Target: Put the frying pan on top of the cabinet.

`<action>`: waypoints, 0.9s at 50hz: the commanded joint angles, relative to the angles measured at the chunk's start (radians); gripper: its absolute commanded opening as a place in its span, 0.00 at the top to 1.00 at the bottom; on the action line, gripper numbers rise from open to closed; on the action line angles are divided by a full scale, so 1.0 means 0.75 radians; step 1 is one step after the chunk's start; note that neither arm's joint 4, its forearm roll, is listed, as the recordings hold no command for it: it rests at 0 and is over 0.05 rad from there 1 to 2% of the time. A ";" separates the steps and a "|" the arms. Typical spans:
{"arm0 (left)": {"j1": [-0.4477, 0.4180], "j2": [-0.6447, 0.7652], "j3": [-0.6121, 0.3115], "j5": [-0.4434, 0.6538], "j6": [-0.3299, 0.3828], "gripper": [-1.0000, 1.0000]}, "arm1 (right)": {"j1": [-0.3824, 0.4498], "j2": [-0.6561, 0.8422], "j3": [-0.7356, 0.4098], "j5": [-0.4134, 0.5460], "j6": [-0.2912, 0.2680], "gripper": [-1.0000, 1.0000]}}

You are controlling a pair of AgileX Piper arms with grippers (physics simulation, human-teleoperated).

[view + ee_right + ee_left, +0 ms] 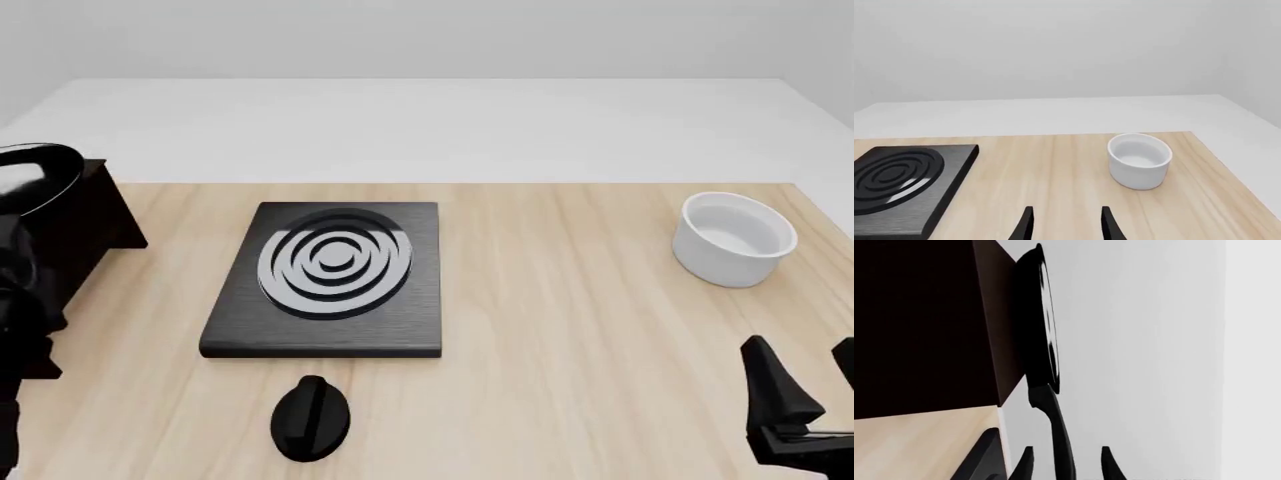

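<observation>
The frying pan (30,175) rests on the flat top of the dark brown cabinet (80,225) at the table's far left. In the left wrist view the pan (1037,315) shows edge-on against the cabinet (914,325) top. Its long handle (1057,425) runs back between the fingers of my left gripper (1066,462). Those fingers stand wide apart, open, not pressing the handle. In the front view both arms show, the left one beside the cabinet. My right gripper (807,385) is open and empty near the table's front right, and it also shows in its own wrist view (1066,222).
A black stove slab (334,280) with white rings lies left of the table's middle. A small black knob (310,418) sits in front of it. A white bowl (734,238) stands at the right, ahead of the right gripper.
</observation>
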 commanded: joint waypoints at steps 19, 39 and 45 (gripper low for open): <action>0.032 -0.051 0.005 0.041 0.038 0.00 | -0.003 -0.003 0.001 0.002 -0.001 0.00; 0.059 -0.035 0.041 0.019 0.039 0.00 | -0.001 -0.024 0.002 0.023 -0.008 0.00; 0.071 -0.045 0.049 0.025 0.043 0.00 | 0.000 -0.009 0.001 0.010 -0.013 0.00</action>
